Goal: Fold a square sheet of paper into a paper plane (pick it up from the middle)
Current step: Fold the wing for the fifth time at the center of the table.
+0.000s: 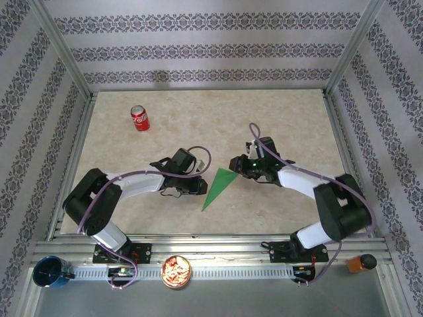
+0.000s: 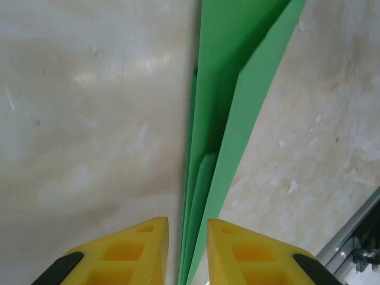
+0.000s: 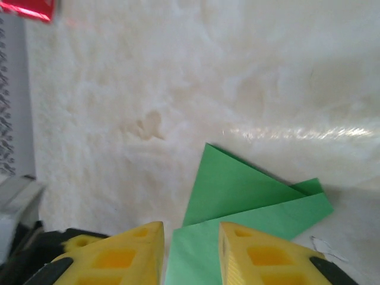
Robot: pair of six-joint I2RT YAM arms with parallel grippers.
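A red soda can stands upright at my eleven o'clock, alone on the far part of the beige marbled table. The tabletop carries a faint brownish stain and a few white flecks. Patterned wallpaper in grey and white bands closes me in at nine, twelve and three o'clock, held by aluminium posts. Along the perforated rail at my near edge, a blue cup sits at seven o'clock, a round bowl of reddish-orange bits at six, and an orange block with a black knob at five.
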